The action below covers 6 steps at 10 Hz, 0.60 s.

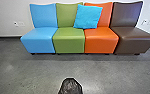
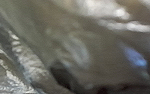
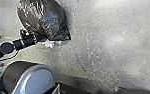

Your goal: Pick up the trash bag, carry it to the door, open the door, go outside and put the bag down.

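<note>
Head view shows a shiny black plastic trash bag (image 1: 70, 87) and, beyond the bag, a row of blue, green, orange and brown padded chairs (image 1: 69, 40). The black jointed left arm (image 3: 18, 44) reaches up to the bag; I can't tell how the left jaws or right jaws stand.

The left arm (image 3: 7, 47) extends nearly straight past the robot's rounded housing (image 3: 38, 80), which has dark sides and a blue-grey face. The black arm has a bulky round joint (image 3: 7, 48), then slimmer, banded wrist sections (image 3: 22, 43), with a thin dark cable (image 3: 12, 57) curving alongside. The left gripper (image 3: 41, 38) lies at its far end, apart from the housing.
</note>
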Tool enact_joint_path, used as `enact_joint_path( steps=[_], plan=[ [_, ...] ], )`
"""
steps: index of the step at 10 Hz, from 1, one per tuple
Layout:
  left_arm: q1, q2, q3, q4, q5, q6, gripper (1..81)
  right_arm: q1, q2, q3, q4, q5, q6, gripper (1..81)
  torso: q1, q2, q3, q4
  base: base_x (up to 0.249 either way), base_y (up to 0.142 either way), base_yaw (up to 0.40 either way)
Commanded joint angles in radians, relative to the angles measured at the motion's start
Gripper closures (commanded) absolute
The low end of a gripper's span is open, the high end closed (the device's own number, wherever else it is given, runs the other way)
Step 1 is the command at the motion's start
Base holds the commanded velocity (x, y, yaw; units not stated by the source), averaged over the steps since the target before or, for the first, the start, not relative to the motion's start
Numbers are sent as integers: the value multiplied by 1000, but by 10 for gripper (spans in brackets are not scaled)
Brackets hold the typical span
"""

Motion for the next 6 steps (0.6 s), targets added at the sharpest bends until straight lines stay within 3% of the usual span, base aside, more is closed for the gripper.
enact_joint_path(
  steps=[1,3,4,6],
  plan=[
    [-83,-89,159,4,168,9,811,45,-25,9,12,-39,0,10,-63,99,0,0,0,0,0],
    [-97,-224,413,-7,182,0,811,16,8,-26,13,-32,0,10,-107,169,70,0,0,0,0],
    [-103,-264,480,-10,185,-2,811,6,23,-40,12,-30,-1,10,-126,202,108,0,0,0,0],
    [-105,-287,515,-10,206,-2,811,-25,48,-78,12,-15,-8,10,-165,264,166,0,0,0,0]
  ],
)
